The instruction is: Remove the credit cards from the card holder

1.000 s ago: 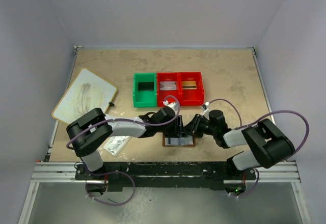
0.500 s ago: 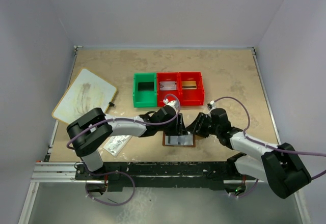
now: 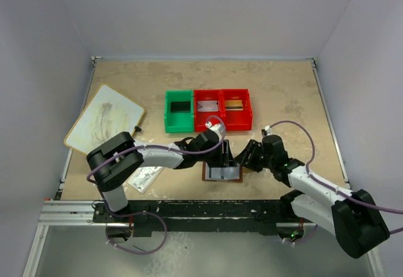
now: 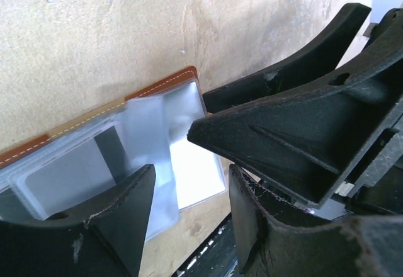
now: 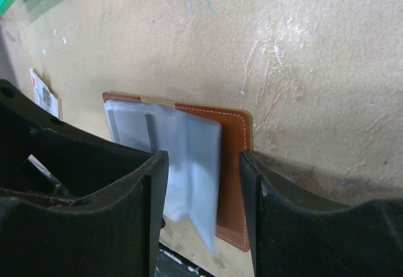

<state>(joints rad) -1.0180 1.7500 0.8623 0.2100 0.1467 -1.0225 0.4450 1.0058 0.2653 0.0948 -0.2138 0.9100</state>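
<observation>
Looking at this, the card holder [image 3: 223, 173] lies flat open on the table [image 3: 283, 94] between the 2 arms, left claw [image 4: 189, 182] and right claw [image 5: 201, 163] both spread open over its clear pockets [image 5: 182, 145] gripping nothing, so I'd guess pulling the cards out is all yet to do.

Both arms crowd the open card holder [image 3: 221, 172] near the table's [image 3: 286, 94] front edge. The left gripper [image 3: 225, 160] stands over its middle; the right gripper [image 3: 243, 163], just beside it, blocks the right side. Behind, a green bin [image 3: 179, 126] and red bins [image 3: 236, 126] wall off the far approach. Open tabletop lies far right, while a white board [image 3: 104, 118] and a packet [image 3: 145, 177] occupy the left.
</observation>
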